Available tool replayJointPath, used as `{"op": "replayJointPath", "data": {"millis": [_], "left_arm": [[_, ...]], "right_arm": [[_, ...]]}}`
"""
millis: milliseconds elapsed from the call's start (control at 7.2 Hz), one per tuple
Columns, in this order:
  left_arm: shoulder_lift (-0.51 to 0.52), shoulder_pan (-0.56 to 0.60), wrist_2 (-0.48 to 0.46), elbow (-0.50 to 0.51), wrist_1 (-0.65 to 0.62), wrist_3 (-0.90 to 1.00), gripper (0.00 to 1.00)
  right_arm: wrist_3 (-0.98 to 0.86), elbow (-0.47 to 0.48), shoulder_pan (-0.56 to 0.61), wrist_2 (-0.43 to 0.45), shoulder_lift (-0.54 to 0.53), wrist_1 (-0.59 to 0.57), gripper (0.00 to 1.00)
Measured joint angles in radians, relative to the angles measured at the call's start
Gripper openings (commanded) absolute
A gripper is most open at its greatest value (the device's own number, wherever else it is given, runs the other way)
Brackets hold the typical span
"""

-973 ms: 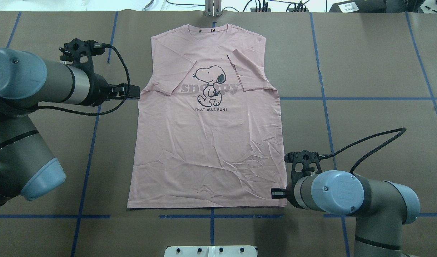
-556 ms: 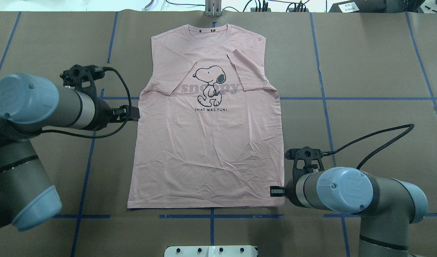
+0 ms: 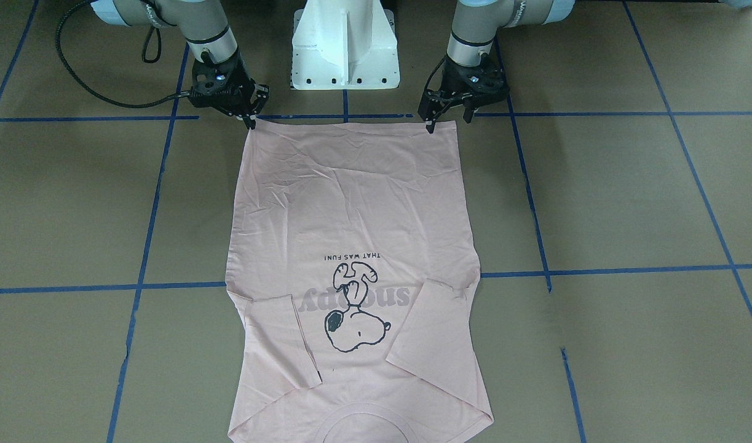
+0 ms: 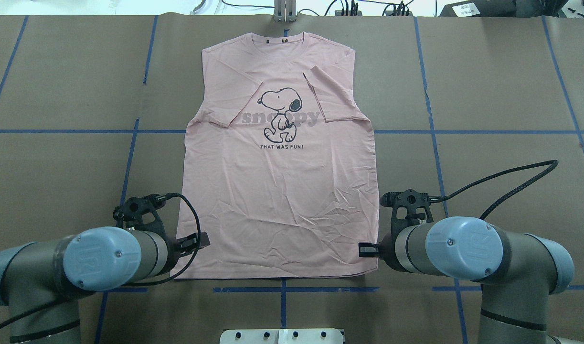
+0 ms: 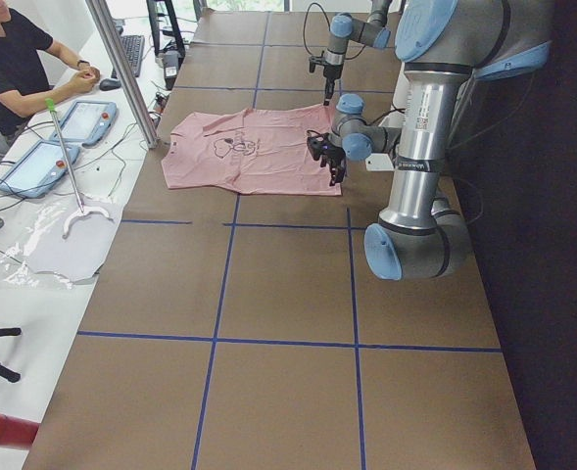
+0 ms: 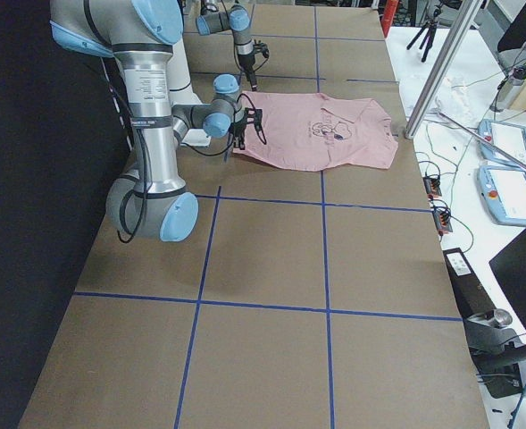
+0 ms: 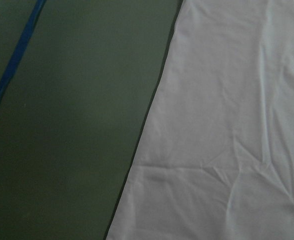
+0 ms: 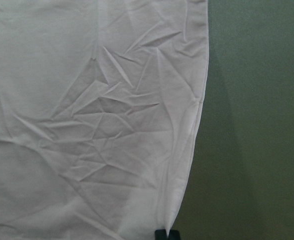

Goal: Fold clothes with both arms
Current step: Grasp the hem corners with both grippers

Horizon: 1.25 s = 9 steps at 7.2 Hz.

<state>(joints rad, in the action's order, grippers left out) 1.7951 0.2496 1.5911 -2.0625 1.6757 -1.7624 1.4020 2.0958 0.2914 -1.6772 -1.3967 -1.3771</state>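
Observation:
The pale pink T-shirt (image 4: 282, 191) lies flat and face up on the brown table, collar at the far edge, both sleeves folded inward on either side of the Snoopy print (image 3: 354, 320). My left gripper (image 3: 448, 120) stands open at the hem's left corner (image 4: 177, 274), its fingers spread just above the cloth. My right gripper (image 3: 251, 120) sits at the hem's right corner, shut on the fabric. In the right wrist view the shirt (image 8: 87, 125) is drawn up to a point at a black fingertip (image 8: 166, 234). The left wrist view shows only the shirt's side edge (image 7: 151, 115) and table.
The white pedestal base (image 3: 345, 49) stands close behind the hem, between the arms. Blue tape lines (image 4: 430, 131) grid the table. A metal post (image 5: 121, 69) rises at the far edge. A seated person (image 5: 14, 59) and tablets (image 5: 82, 122) are beyond it.
My left arm swung from beside the shirt's left sleeve down to the hem's left corner. My right gripper rose slightly, and the hem's right corner moved with it.

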Motion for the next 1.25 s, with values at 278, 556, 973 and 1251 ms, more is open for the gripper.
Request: {"op": "replayJointPath", "data": {"millis": [278, 556, 973, 1251], "left_arm": [[-0.006, -0.038, -0.017, 0.047, 0.0, -0.033, 0.99], [-0.011, -0.043, -0.026, 0.057, 0.0, -0.037, 0.94], [-0.013, -0.045, -0.028, 0.062, -0.001, -0.037, 0.76], [-0.013, -0.046, -0.028, 0.065, 0.0, -0.037, 0.34]], "right_arm": [[0.0, 0.001, 0.002, 0.0, 0.002, 0.001, 0.0], [0.0, 0.0, 0.003, 0.001, 0.005, 0.001, 0.0], [0.0, -0.002, 0.003, 0.001, 0.005, 0.001, 0.0], [0.0, -0.003, 0.003, 0.001, 0.005, 0.001, 0.0]]}}
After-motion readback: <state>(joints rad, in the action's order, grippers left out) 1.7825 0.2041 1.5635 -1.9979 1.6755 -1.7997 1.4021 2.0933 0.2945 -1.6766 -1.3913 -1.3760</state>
